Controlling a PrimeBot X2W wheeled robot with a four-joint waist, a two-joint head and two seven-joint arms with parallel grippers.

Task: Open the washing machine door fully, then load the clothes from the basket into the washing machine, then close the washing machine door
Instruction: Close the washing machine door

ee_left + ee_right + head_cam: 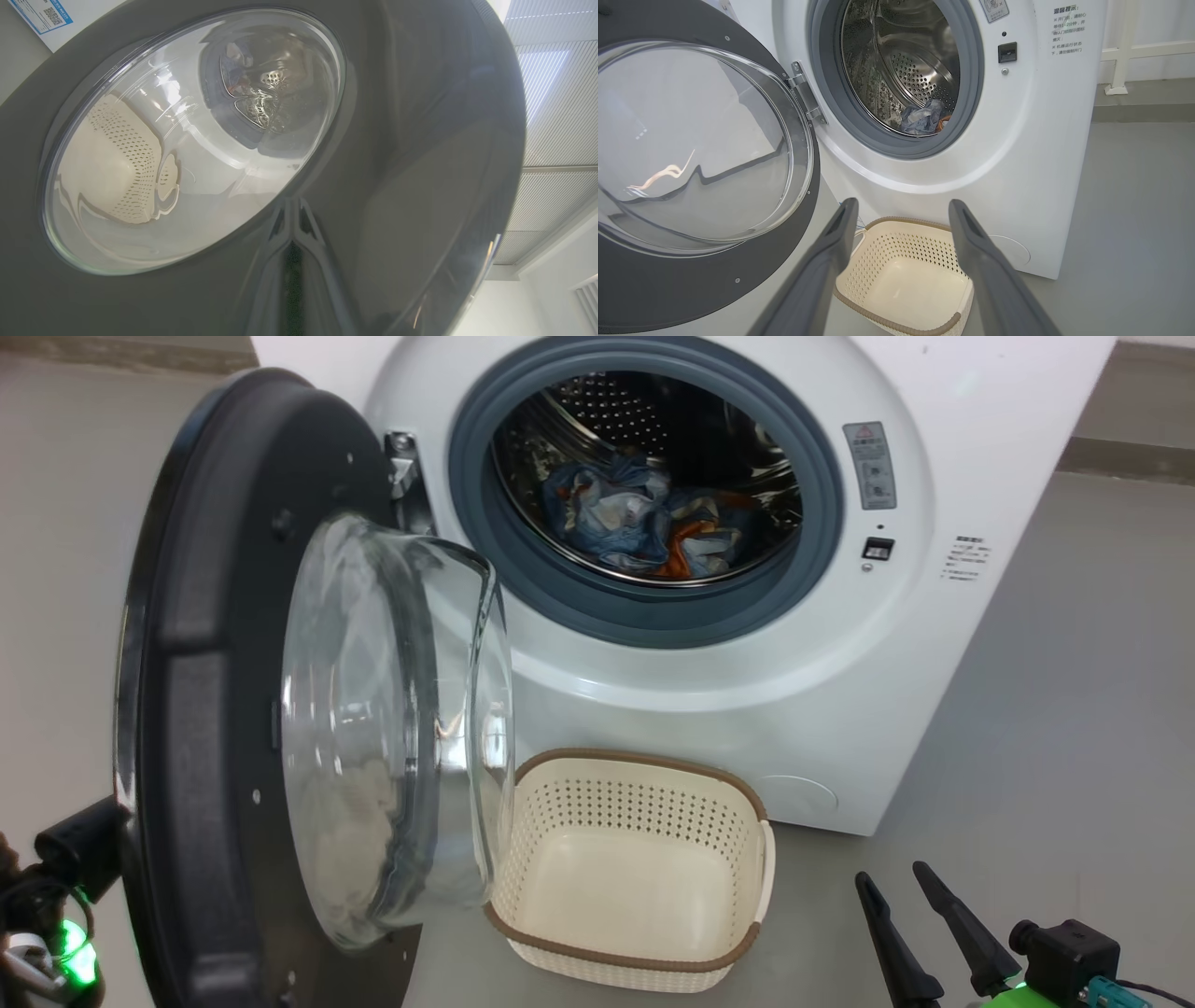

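Washing machine (934, 644): stands on the grey floor (1055, 756) with its mouth uncovered and the steel drum (607, 401) in plain sight.
Washing machine door (205, 616): swung wide out on its left-side hinge (403, 467), with the glass bowl facing the opening. Fully opened so loading had room, I judge. Closing is the one step left.
Basket (644, 761): on the floor against the foot of the machine's front, just below the mouth. It is empty, and looks parked there for a short lift into the drum.
Clothes (635, 518): blue and orange cloth bunched at the bottom of the drum, well behind the grey gasket and clear of the door's path.
Right gripper (892, 877): fingers spread wide and holding nothing, well above the floor in front of the machine. It seems kept out of the door's swing.
Left gripper (293, 252): fingers together against the door's glossy outer face, probably placed to push it shut.
Writing: the print at the machine's right front edge (1069, 30) is headed 温馨提示, with smaller lines unclear. The grey warning sticker (870, 465) is illegible. The blue-bordered label (44, 14) carries a QR code. No brand name is readable.
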